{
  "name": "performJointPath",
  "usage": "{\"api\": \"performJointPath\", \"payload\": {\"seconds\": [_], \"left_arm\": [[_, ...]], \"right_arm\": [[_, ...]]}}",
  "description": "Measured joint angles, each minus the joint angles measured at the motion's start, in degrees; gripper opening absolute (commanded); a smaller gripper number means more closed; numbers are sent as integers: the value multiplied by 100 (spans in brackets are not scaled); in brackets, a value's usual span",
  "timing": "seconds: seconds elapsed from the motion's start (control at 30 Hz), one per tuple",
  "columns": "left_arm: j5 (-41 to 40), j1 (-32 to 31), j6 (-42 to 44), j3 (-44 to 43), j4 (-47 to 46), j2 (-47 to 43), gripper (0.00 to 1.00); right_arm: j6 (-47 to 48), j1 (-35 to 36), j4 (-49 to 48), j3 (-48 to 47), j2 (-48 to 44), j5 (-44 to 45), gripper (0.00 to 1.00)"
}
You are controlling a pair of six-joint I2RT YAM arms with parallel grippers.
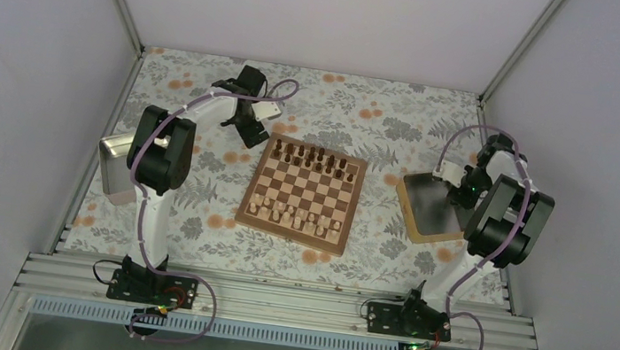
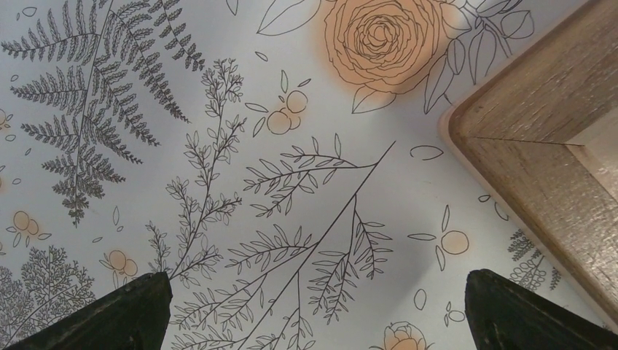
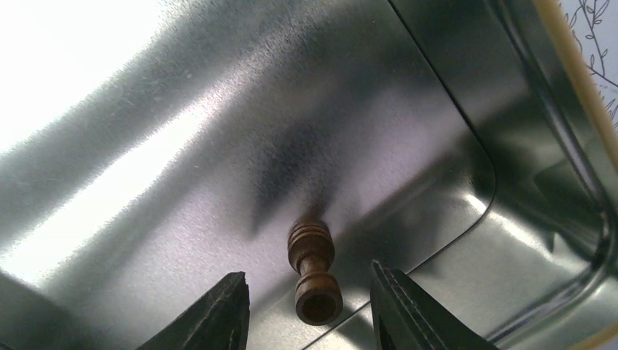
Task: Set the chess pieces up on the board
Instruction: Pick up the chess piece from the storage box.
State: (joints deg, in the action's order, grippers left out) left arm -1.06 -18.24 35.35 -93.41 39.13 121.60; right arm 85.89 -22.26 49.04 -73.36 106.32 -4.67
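The right jaws stand spread, their two dark fingers [image 3: 218, 313] on either side of a small dark brown turned-wood chess piece [image 3: 313, 270] and touching it nowhere. That piece stands upright (round top toward the wrist camera) on the shiny floor of a rectangular metal tray with a tan rim [image 3: 452, 109]. In the top view this tray sits on the desk to the right of the square wooden chessboard with light and dark chequered squares and a brown border [image 1: 305, 188], apart from it.

The left jaws are spread wide too and hold nothing. Their dark fingertips [image 2: 138, 310] hang over the white floral-printed desk [image 2: 218, 146], just beside the chessboard's far left corner. From above, the chessboard lies mid-desk between the two arms. More dark brown chessmen [image 1: 313, 156] stand along its far rows, and pale wooden chessmen [image 1: 297, 218] along its near rows. A second, plain metal tray [image 1: 111, 170] lies at the desk's left edge.
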Motion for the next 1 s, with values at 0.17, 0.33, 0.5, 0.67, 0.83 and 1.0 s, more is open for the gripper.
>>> {"api": "performJointPath", "payload": {"seconds": [0.17,0.33,0.5,0.67,0.83,1.0], "left_arm": [[-7,0,0,0,0,2,100],[-50,0,0,0,-2,2,100],[-83,0,0,0,-2,0,100],[-131,0,0,0,-4,0,100],[-157,2,2,4,-9,0,100],[-179,7,4,81,-46,0,100]], "right_arm": [[-13,0,20,-109,92,48,18],[-31,0,96,-216,173,66,12],[-39,0,254,-422,173,57,9],[-42,0,566,-774,173,13,8],[-42,4,769,-1029,170,-66,8],[-46,9,938,-1036,173,-92,8]]}}
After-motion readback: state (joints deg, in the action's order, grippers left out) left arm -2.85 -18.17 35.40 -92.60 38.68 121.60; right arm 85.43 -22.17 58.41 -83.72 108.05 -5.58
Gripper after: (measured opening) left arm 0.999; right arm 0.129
